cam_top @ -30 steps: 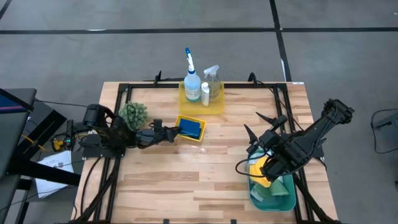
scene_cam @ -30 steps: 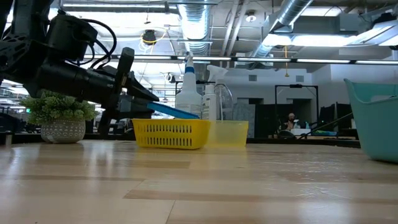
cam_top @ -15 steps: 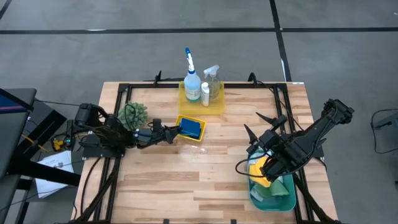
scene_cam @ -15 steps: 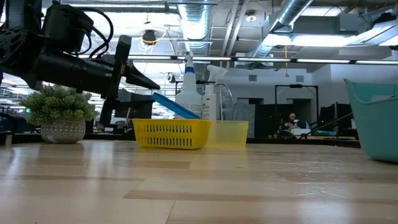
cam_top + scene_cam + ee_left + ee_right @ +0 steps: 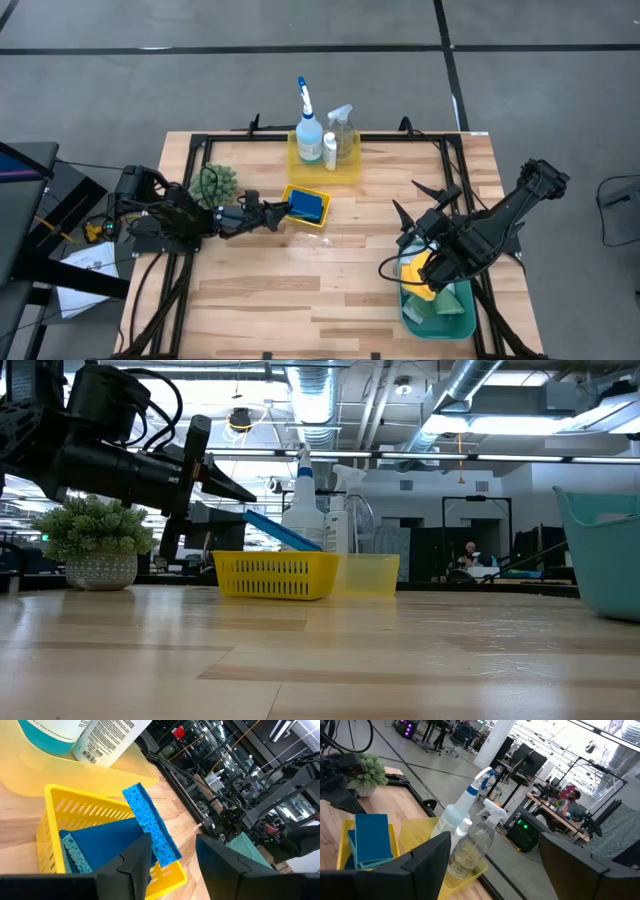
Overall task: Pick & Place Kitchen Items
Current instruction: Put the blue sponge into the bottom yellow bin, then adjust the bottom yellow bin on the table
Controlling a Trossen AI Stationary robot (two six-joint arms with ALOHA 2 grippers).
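While hovering beside the yellow tray [image 5: 305, 207], left gripper [image 5: 279, 213] parted (holding nothing), one blue sponge propped up by its lower finger

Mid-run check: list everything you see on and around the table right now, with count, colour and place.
Sponges: two, blue, in the mesh tray; one leans on its rim.
Mesh tray: one, yellow, left of table centre.
Spray bottles: two, one blue-white, one clear, in the far tray.
Small bottle: one, white, between the sprays.
Far tray: one, translucent yellow, far edge.
Bin: one, teal, near right corner.
Cloths: yellow, white, green, in the bin.
Plant: one, green, left side.
Person: one, seated in the background.
Left pincer: open, beside the mesh tray.
Right pincer: open, beside the bin.
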